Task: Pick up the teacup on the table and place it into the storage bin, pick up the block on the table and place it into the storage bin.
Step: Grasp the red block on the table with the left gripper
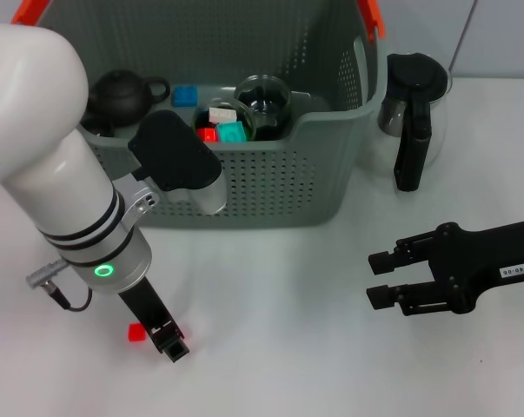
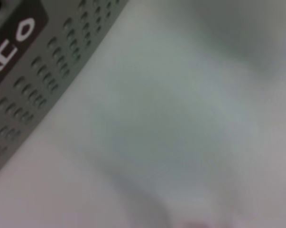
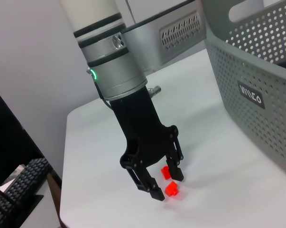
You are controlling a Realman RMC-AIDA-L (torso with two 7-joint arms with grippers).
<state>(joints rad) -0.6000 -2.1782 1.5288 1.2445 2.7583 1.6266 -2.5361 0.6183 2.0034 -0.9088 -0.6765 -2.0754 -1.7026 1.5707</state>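
A small black label (image 3: 250, 93) with white lettering is sitting on the perforated wall of the storage bin (image 3: 266, 118), off to the side of the left claw (image 3: 165, 183); its letters are showing but are not reading clearly, perhaps "MILCO"; the left wrist view is catching part of the same label (image 2: 12, 35), too blurred to read; a small white tag (image 1: 518, 271) with dark print is sitting on the right arm behind the right claw (image 1: 381, 278), too small to read.

White table (image 1: 288, 287), pale grey wall (image 3: 33, 42)
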